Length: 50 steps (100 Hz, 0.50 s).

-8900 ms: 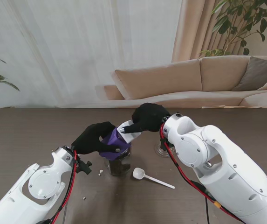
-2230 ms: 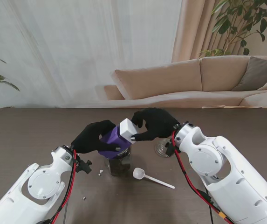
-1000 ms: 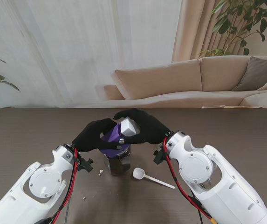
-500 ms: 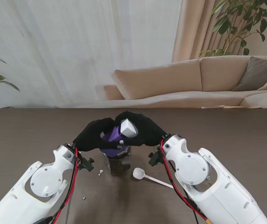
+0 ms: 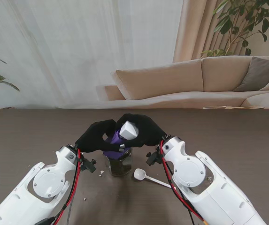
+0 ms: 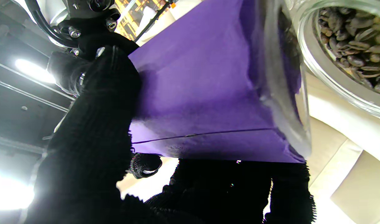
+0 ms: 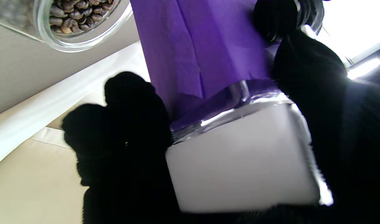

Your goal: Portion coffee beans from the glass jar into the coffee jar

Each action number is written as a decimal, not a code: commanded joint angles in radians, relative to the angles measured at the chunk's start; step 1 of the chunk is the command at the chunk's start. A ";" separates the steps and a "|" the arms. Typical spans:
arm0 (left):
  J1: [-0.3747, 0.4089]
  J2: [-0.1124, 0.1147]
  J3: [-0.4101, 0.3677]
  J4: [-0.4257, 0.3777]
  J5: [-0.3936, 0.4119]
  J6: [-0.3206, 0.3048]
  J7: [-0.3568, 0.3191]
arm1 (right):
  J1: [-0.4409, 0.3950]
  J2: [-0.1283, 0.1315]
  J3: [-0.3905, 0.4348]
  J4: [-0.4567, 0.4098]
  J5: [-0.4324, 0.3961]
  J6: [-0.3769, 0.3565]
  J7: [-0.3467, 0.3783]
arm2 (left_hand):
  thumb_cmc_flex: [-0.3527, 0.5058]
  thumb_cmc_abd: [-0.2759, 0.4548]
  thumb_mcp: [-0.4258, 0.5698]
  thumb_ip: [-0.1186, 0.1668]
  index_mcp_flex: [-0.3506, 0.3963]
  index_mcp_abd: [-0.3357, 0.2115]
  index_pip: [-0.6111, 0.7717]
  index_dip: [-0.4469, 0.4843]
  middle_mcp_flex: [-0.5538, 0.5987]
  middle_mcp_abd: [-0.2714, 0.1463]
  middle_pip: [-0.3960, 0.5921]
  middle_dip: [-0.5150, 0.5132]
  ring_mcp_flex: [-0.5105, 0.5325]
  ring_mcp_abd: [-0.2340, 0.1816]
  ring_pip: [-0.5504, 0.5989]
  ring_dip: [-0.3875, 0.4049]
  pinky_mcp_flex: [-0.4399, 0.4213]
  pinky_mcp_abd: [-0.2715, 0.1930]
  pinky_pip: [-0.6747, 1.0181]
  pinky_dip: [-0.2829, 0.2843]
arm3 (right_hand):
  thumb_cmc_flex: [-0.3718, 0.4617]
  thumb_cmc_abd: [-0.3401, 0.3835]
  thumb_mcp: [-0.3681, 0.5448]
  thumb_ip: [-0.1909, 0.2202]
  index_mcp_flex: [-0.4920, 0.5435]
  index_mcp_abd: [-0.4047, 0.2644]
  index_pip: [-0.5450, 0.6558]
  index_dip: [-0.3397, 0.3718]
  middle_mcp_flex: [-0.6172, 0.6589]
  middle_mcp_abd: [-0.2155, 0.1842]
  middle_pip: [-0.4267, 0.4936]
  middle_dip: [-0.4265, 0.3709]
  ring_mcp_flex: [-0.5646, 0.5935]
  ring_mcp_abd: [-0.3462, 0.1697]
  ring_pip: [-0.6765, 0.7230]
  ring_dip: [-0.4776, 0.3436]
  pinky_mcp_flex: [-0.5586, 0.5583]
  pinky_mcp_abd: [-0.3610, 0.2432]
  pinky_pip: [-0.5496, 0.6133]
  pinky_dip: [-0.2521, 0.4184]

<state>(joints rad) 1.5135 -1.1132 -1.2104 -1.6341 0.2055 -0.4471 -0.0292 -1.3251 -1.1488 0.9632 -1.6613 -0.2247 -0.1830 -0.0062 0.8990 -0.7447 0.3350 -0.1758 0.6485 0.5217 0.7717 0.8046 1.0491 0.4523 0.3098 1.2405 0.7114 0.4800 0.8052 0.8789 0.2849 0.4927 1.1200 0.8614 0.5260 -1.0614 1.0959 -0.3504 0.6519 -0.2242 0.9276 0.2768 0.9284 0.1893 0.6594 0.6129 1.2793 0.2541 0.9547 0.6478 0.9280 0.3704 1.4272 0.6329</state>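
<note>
The left hand (image 5: 96,136) is wrapped around the purple bag (image 5: 111,143), and its black fingers (image 6: 93,124) press on the purple side. The right hand (image 5: 142,130) holds the same bag from the other side, with its fingers curled around the white bottom end. So both hands grasp one thing, in the middle of the table (image 5: 247,140), close to the robot. The purple bag is tipped over and sits in the air just above the glass jar (image 5: 119,164), which stands on the table right under the hands. The wrist pictures show the glass jar's round mouth (image 7: 81,28) is open, with brown coffee beans (image 6: 354,34) inside it. A white spoon (image 5: 146,177) lies on the table just to the right of the glass jar, and no hand touches it. A few small white bits (image 5: 100,173) lie on the table to the left of the jar; they are too small to make out. It looks like the job is at an early part. The white end seems to be the bottom of the purple bag, so I think it need not come off. I cannot see any beans inside the purple bag, because its wall is not see-through. What is left, I think, is to finish emptying the purple bag into the glass jar.
</note>
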 commanded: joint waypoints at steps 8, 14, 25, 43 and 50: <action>-0.021 -0.021 -0.002 -0.011 0.011 -0.010 0.024 | -0.018 -0.008 -0.022 0.016 0.001 -0.023 0.030 | 0.167 0.207 0.363 0.049 0.066 -0.067 0.318 0.069 0.037 -0.097 0.036 -0.018 0.012 0.020 -0.045 -0.019 -0.029 -0.084 0.016 0.012 | 0.202 0.067 0.253 0.047 0.216 0.131 0.521 -0.078 0.292 -0.093 0.154 0.152 0.036 -0.213 0.133 0.037 0.139 -0.133 0.001 0.015; -0.022 -0.025 -0.001 -0.006 0.019 -0.017 0.044 | -0.020 -0.010 -0.019 0.016 0.009 -0.024 0.025 | 0.169 0.211 0.340 0.046 0.065 -0.081 0.313 0.055 0.023 -0.102 0.009 -0.074 -0.001 0.009 -0.097 -0.060 -0.040 -0.094 -0.037 -0.033 | 0.208 0.074 0.267 0.051 0.206 0.130 0.541 -0.073 0.288 -0.090 0.162 0.171 0.035 -0.215 0.146 0.045 0.139 -0.133 0.005 0.021; -0.019 -0.029 -0.004 -0.002 0.034 -0.025 0.069 | -0.023 -0.015 -0.013 0.016 0.008 -0.028 0.004 | 0.166 0.225 0.295 0.047 0.072 -0.131 0.232 0.009 -0.028 -0.103 -0.049 -0.246 -0.040 -0.013 -0.206 -0.146 -0.070 -0.117 -0.114 -0.116 | 0.216 0.082 0.285 0.056 0.198 0.123 0.559 -0.064 0.281 -0.087 0.168 0.199 0.035 -0.214 0.169 0.058 0.142 -0.136 0.012 0.032; -0.015 -0.033 -0.009 0.010 0.083 -0.049 0.104 | -0.023 -0.020 -0.005 0.014 0.005 -0.026 -0.018 | 0.097 0.199 0.236 0.050 0.086 -0.201 -0.152 -0.095 -0.158 -0.117 -0.127 -0.704 -0.152 -0.079 -0.413 -0.325 -0.157 -0.186 -0.295 -0.282 | 0.220 0.078 0.297 0.056 0.201 0.116 0.567 -0.061 0.281 -0.084 0.170 0.218 0.035 -0.215 0.187 0.069 0.145 -0.138 0.021 0.044; -0.012 -0.032 -0.012 0.011 0.098 -0.055 0.111 | -0.023 -0.024 -0.003 0.015 -0.001 -0.020 -0.033 | -0.013 0.234 0.309 0.074 0.108 -0.211 -0.375 -0.167 -0.229 -0.127 -0.171 -0.790 -0.217 -0.106 -0.500 -0.401 -0.202 -0.217 -0.383 -0.341 | 0.219 0.081 0.298 0.056 0.201 0.117 0.568 -0.062 0.281 -0.084 0.169 0.219 0.035 -0.216 0.188 0.070 0.145 -0.138 0.022 0.045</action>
<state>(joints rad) 1.5110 -1.1366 -1.2097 -1.6165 0.3042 -0.4971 0.0848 -1.3299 -1.1626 0.9718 -1.6488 -0.2155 -0.2048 -0.0489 0.8698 -0.7456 0.3797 -0.1766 0.7115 0.4014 0.5247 0.6832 0.8993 0.3828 0.1754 0.5208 0.5603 0.4053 0.3739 0.5417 0.1330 0.3548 0.8177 0.5714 0.5266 -1.0636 1.1071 -0.3643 0.6626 -0.2221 0.9295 0.2051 0.9284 0.2019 0.6416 0.6832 1.2826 0.2497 1.0309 0.6845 0.9390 0.3704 1.4678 0.6591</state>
